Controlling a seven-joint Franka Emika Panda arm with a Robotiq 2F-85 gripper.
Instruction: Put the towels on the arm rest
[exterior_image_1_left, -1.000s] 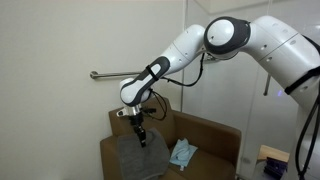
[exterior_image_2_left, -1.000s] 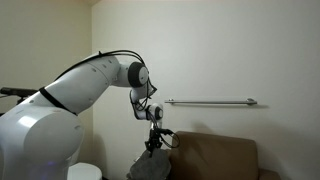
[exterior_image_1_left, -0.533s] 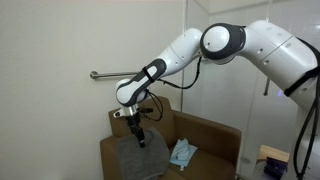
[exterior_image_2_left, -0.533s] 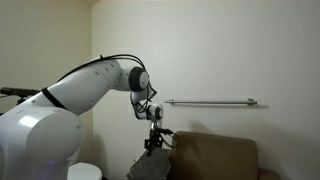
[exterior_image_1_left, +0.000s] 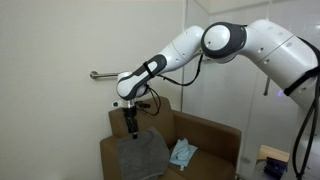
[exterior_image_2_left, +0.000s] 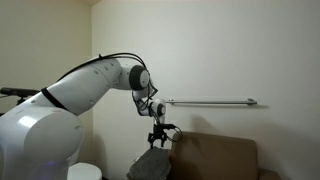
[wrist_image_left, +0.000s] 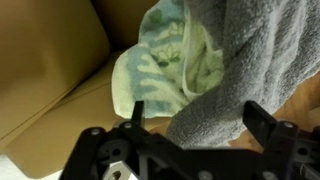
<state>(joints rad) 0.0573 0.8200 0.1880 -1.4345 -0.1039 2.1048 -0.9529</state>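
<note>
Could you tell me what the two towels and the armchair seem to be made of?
Dark grey towel: terry cloth, matte; fuzzy looped nap shows in the wrist view.
Pale blue-teal towel: thinner soft cloth, perhaps terry or microfibre; crumpled, faintly mottled.
Brown armchair: smooth upholstery with slight sheen, possibly faux leather.

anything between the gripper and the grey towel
Nothing. The open gripper hangs right over the dark grey towel on the arm rest, with no object between them, as seen in an exterior view.

Wall rail (exterior_image_2_left: 210, 101); perhaps a box (exterior_image_1_left: 272, 159)
</note>
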